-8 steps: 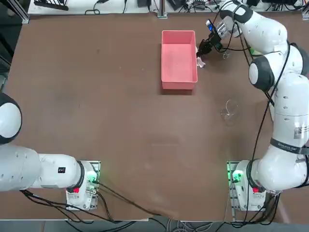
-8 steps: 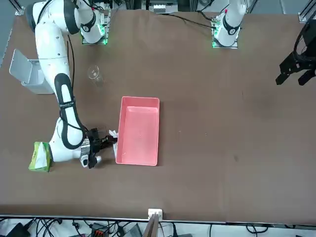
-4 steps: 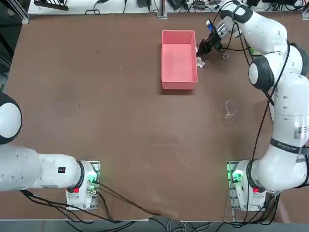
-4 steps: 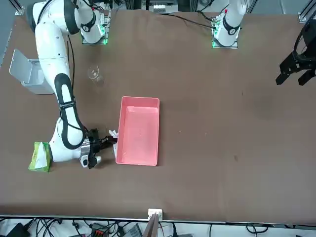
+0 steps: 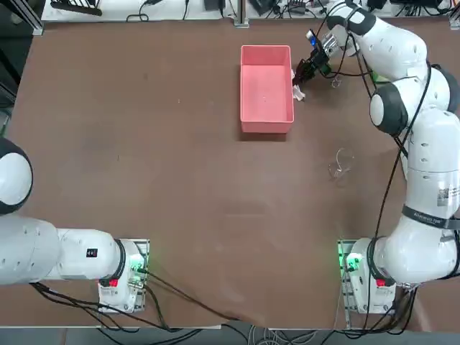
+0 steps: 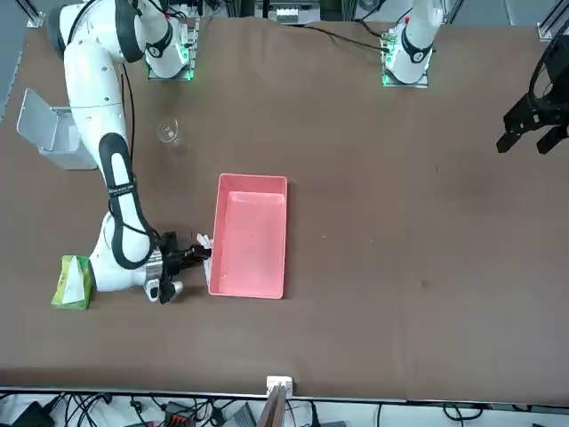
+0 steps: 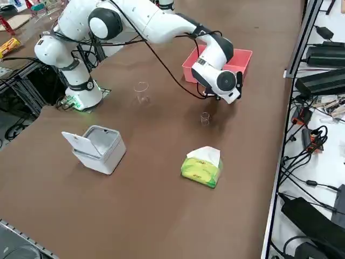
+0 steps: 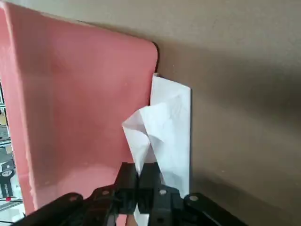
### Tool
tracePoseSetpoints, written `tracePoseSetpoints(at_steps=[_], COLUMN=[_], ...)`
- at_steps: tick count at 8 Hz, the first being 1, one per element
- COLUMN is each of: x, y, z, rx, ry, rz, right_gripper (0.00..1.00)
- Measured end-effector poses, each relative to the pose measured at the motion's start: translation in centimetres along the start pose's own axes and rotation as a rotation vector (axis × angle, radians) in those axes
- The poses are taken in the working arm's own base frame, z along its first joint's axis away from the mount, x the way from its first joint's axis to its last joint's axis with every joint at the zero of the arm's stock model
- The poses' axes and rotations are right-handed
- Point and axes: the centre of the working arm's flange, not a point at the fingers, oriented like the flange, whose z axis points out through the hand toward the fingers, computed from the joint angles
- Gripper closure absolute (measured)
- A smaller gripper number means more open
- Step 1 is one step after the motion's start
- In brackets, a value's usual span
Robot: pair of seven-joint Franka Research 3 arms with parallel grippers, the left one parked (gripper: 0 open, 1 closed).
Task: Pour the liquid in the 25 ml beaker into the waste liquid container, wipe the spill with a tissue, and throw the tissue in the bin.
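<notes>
The brown desk (image 5: 187,187) is stretching under everything, and any wet patch is blending into its matte surface, so a wipe could miss some. The pink tray (image 6: 220,285) is standing at the far side, right beside the work; a leftward stroke could be knocking it or folding paper against its wall. The white bin (image 7: 110,162) is waiting nearer, on the right, its lid (image 7: 81,143) swung open; a low carry could be catching that flap. The larger beaker (image 7: 142,97) is standing in the path back, easy to tip. The right tool (image 8: 138,170) is clenching the tissue (image 8: 171,127) just right of the tray; a thin pinch could be tearing it or letting it slip. The 25 ml beaker (image 7: 205,120) is standing just right of the tool, where a wide sweep could be toppling it.

As for materials, the tray is showing smooth, rounded plastic corners, the bin a boxy, hard shell. The tissue pack (image 7: 199,171) is looking soft and crinkly, both beakers are showing clear glass, and the tissue is hanging in limp, creased folds.
</notes>
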Motion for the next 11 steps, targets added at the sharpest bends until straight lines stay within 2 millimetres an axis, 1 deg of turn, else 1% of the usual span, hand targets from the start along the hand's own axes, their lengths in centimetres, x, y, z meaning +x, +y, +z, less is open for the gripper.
tracePoseSetpoints(at_steps=[4,11], x=[-0.07,0.01], y=[0.36,0.32], z=[0.31,0.23], rx=[-0.001,-0.003], ry=[-0.002,0.001], rz=[0.004,0.002], right_gripper=[0.96,0.96])
